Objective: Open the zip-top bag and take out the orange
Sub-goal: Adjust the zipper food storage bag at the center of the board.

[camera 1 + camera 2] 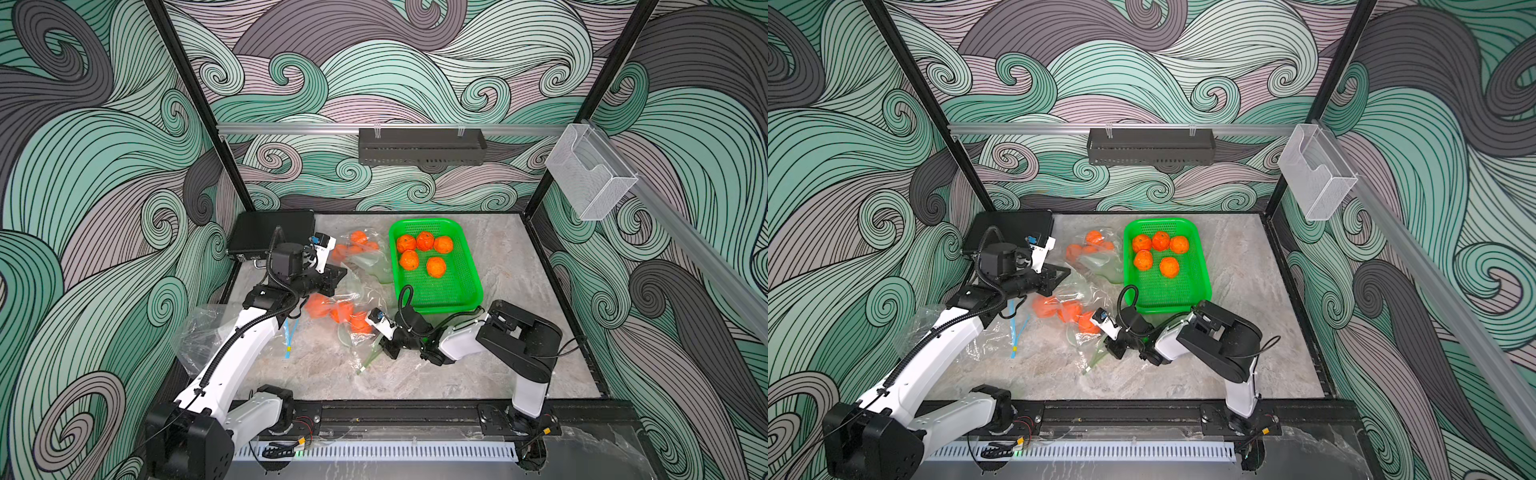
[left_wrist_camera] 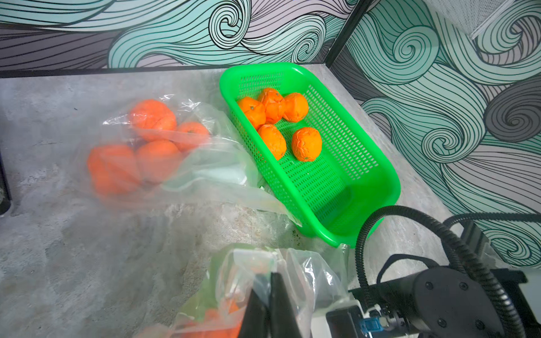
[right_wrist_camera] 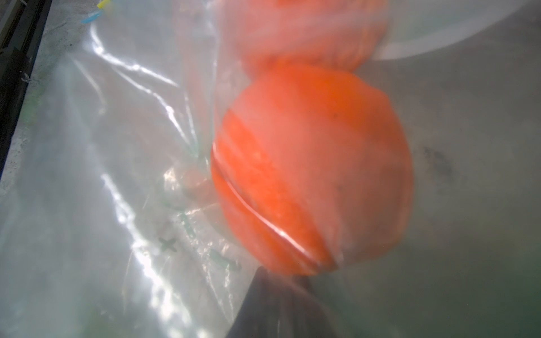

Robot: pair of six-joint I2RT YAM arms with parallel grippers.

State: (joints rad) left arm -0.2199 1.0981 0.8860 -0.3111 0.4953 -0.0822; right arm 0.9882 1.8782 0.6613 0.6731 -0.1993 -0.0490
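Your zip-top bag [image 1: 338, 309] lies on the surface [image 1: 519, 299] just off the near corner of the green basket [image 1: 476, 270], on the side facing your left arm, and it is stretched between both arms. The orange [image 3: 310, 175] you want is inside that bag, at the end nearest the basket, pressed against the clear film. Two more bagged oranges [image 1: 318, 305] sit farther from the basket.

Your left gripper [image 2: 268, 304] is closed tight, its fingers together on a raised fold of the bag's film, beside the basket's long wall. Your right gripper [image 1: 386, 351] sits in front of the basket's near end. Its jaws are narrow, and in both top views the bag's green zip edge runs into them. In the right wrist view the film covers the lens and blurs the fingers.

Five loose oranges [image 1: 424, 251] lie in the far half of the basket. A second bag [image 1: 361, 251], also holding oranges, rests against the basket's long wall toward its far end.
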